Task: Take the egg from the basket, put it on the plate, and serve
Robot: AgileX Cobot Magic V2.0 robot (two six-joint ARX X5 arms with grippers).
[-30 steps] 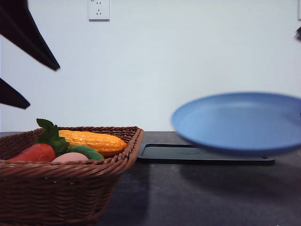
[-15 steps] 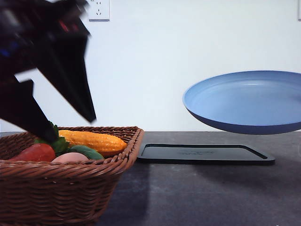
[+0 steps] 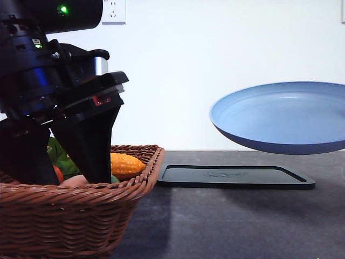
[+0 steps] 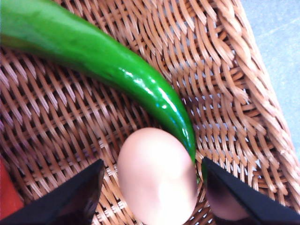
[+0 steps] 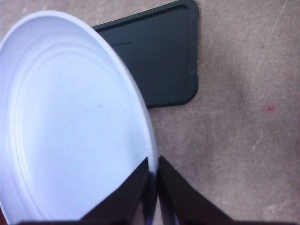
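On the dark surface (image 3: 226, 226) before a white wall (image 3: 215, 54), the brown woven wicker basket (image 3: 70, 216) at near left holds the pinkish-tan egg (image 4: 157, 176) between the left gripper (image 4: 152, 190)'s spread jaws, while the right gripper (image 5: 153, 180)'s jaws pinch the light blue round plate (image 3: 280, 116) aloft.

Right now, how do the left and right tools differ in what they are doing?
The left tool is open, its fingers either side of the egg in the basket; the right tool is shut on the plate rim. The left is low in the basket; the right holds the plate up above the tray. Both have dark fingers.

Left claw (image 3: 59, 178) reaches into basket (image 3: 81, 216); plate (image 3: 280, 116) held aloft.
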